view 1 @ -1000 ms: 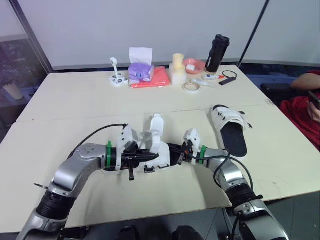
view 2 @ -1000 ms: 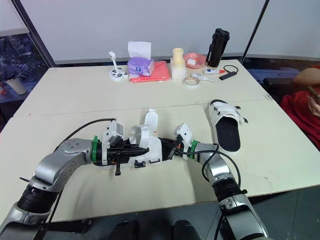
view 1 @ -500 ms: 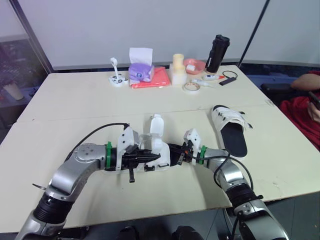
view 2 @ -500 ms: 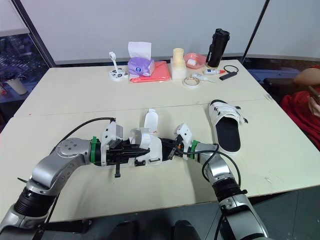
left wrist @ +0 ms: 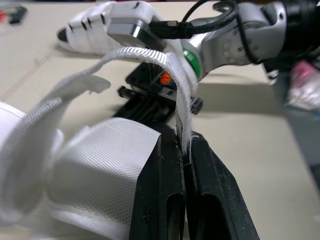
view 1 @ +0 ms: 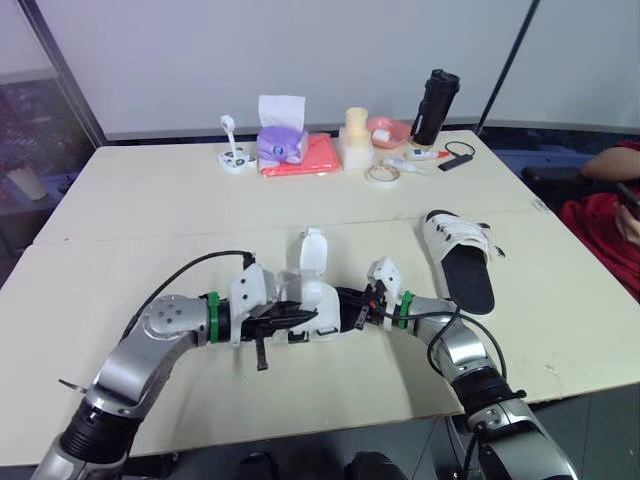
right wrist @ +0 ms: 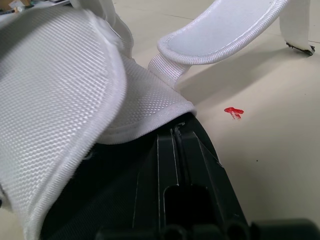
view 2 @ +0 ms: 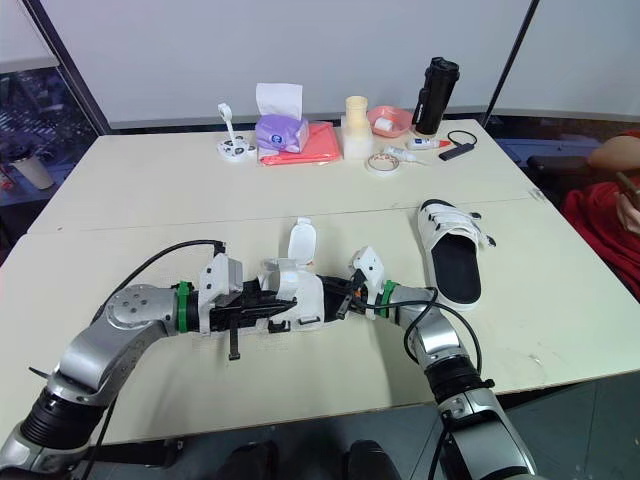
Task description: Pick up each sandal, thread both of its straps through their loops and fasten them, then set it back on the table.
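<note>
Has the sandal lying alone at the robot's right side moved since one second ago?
No. The sandal lies in the same spot, its far end at the seam between the two tabletops.

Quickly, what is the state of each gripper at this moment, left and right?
Left gripper: closed, pinching the loose white strap of the sandal.
Right gripper: closed, holding the same sandal at its edge.

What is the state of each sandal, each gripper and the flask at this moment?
left gripper: shut on a strap
right gripper: shut on edge of near sandal
near sandal: held by both grippers, straps open
far sandal: flat on table, straps closed
flask: upright, capped
</note>
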### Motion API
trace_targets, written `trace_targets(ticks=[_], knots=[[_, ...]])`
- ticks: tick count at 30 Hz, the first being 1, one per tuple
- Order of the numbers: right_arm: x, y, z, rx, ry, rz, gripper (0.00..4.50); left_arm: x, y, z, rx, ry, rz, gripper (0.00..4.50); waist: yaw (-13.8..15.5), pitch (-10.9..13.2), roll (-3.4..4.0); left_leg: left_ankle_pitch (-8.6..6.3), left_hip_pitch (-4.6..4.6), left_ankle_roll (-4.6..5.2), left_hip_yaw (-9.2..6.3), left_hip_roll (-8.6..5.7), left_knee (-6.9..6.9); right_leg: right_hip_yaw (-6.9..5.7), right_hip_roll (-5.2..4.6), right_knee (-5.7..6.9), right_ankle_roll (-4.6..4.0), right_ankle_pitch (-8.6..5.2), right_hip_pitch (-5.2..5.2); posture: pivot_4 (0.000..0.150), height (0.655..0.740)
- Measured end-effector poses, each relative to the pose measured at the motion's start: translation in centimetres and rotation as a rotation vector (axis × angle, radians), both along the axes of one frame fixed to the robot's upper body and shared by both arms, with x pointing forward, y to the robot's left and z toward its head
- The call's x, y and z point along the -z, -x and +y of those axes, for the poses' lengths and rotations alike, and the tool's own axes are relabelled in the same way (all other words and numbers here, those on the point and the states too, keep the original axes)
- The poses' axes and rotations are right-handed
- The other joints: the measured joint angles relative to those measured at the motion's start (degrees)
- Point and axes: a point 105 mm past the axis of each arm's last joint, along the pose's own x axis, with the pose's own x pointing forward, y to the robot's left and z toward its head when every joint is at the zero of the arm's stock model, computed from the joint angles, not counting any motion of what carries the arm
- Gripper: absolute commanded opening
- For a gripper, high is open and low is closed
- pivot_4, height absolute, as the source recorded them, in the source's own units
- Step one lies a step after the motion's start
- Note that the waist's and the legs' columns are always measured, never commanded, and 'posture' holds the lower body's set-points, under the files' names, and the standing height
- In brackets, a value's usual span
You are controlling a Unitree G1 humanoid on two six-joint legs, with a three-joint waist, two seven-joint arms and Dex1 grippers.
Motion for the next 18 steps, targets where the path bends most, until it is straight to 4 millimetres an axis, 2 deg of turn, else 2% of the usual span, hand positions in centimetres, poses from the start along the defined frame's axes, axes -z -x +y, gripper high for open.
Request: trace_targets(ticks=[9,18], knots=[[0.0,0.0,-0.01,0.0,0.0,0.0,0.0,0.47,0.3,-0.11,0.027,-0.022,-0.086,0.06,0.0,-0.02,0.04,0.0,-0.04,0.0,0.01,0.0,-0.05,0.0,-0.04,-0.01,-0.01,0.0,-0.03,0.15,0.74],[0.0,-0.01,-0.02,0.001,0.0,0.0,0.0,-0.31,0.0,-0.82,0.009,0.008,-0.177,0.06,0.0,-0.04,0.04,0.01,-0.05,0.01,0.02,0.0,-0.05,-0.01,-0.04,-0.02,-0.01,0.0,-0.03,0.15,0.74]])
